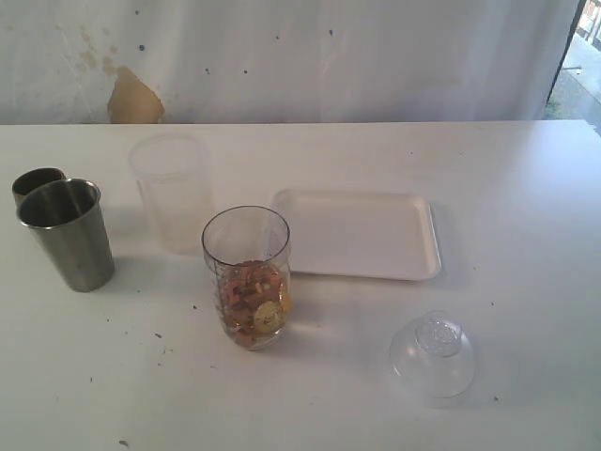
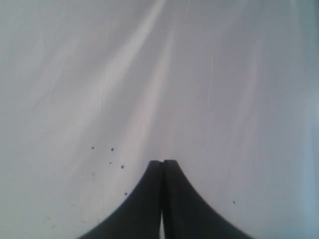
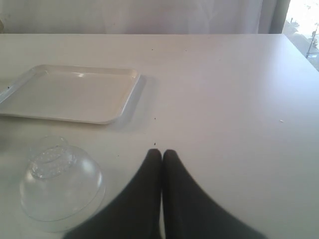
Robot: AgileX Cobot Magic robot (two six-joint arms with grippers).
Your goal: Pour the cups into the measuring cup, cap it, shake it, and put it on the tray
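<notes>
Two steel cups stand at the table's left: one in front (image 1: pixel 68 233), the other (image 1: pixel 36 183) half hidden behind it. The measuring cup (image 1: pixel 246 277) stands upright and uncapped in the middle, its lower part holding orange and yellow pieces. The white tray (image 1: pixel 362 235) lies empty just right of it and shows again in the right wrist view (image 3: pixel 70 94). Neither arm appears in the exterior view. My left gripper (image 2: pixel 163 162) is shut on nothing and faces only plain white surface. My right gripper (image 3: pixel 162 152) is shut on nothing, above bare table beside a clear dome lid (image 3: pixel 60 181).
The clear dome lid (image 1: pixel 433 355) rests on the table in front of the tray. A frosted plastic cup (image 1: pixel 173 193) stands behind the measuring cup, between it and the steel cups. A white curtain hangs behind the table's far edge.
</notes>
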